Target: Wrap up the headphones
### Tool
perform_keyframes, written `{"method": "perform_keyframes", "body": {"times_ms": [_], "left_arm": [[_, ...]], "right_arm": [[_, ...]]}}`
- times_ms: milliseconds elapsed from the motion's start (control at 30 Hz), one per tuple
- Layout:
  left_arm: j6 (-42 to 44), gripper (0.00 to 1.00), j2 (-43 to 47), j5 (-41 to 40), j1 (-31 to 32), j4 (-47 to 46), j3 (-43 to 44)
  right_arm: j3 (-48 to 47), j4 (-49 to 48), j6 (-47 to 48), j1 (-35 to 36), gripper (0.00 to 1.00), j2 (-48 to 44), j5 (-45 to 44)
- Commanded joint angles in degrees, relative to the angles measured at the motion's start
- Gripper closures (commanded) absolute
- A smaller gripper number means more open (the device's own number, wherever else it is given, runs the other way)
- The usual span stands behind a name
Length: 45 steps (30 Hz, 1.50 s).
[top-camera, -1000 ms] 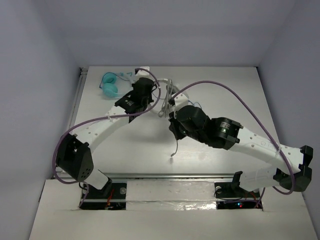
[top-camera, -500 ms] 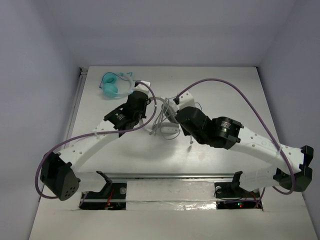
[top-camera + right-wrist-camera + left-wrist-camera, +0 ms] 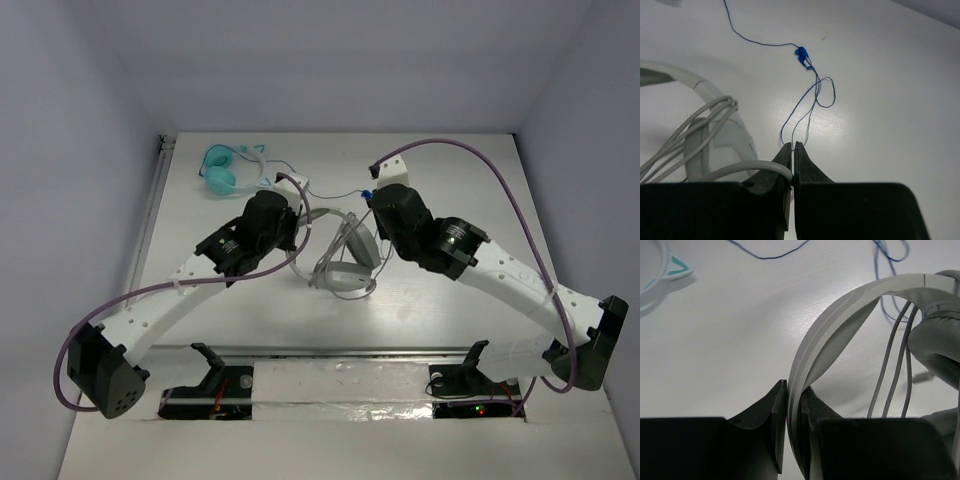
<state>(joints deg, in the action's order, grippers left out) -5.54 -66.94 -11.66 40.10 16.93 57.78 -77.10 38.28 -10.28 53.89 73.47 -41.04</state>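
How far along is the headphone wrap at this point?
Partly done. Several turns of the grey cable already cross the headband of the headphones. In hand: the left gripper clamps the headband while the right gripper pinches the cable. Left: winding on that held slack and securing the end. The remaining length cannot be seen.

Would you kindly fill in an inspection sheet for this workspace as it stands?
Surface: white table, faint wood grain.
Job's things: white headphones mid-table; grey cable looped several times over the headband.
Clutter: teal headphones at the far left; their blue cable trails across the table.
Grippers: left gripper shut on the headband; right gripper shut on the grey cable.
Cables: purple cables arch along both arms.
Surroundings: plain walls; nothing else seen.
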Motion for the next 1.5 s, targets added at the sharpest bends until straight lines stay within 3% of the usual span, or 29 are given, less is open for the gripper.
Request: {"method": "perform_keyframes", "body": {"times_ms": [0, 67, 267, 567, 667, 867, 1100, 1133, 1467], "left_arm": [[0.8, 1.0, 3.13, 10.76, 0.16, -1.99, 1.89], [0.62, 1.0, 3.3, 15.77, 0.16, -1.81, 2.77], [-0.61, 1.0, 2.69, 20.53, 0.16, -1.81, 6.29], [-2.72, 1.0, 4.01, 22.74, -0.98, -2.25, 8.84], [-3.33, 1.0, 4.27, 25.53, -1.59, -2.69, 10.59], [-4.13, 1.0, 4.18, 28.97, -2.74, -2.69, 15.51], [-7.11, 1.0, 3.39, 34.5, -6.43, -3.39, 20.43], [-7.46, 1.0, 3.22, 35.12, -6.96, -3.22, 20.88], [-11.59, 1.0, 1.72, 39.79, -11.18, -4.01, 25.63]], "right_arm": [[0.46, -10.67, 2.72, -3.61, 1.0, -0.44, -0.46], [0.81, -11.39, 2.81, -5.37, 1.0, 0.87, -0.27], [3.36, -13.32, 1.14, -9.93, 0.97, -0.08, 2.89], [9.59, -18.32, -3.68, -14.16, 0.92, -4.74, 13.95], [14.15, -23.68, -5.88, -16.18, 0.82, -7.02, 20.8], [22.07, -36.51, -9.31, -18.46, 0.76, -8.26, 32.59], [30.07, -50.29, -11.86, -18.47, 0.69, -10.8, 38.92], [31.12, -51.45, -12.39, -18.47, 0.64, -11.07, 39.97], [38.86, -60.34, -14.5, -19.0, 0.61, -10.45, 45.69]]}}
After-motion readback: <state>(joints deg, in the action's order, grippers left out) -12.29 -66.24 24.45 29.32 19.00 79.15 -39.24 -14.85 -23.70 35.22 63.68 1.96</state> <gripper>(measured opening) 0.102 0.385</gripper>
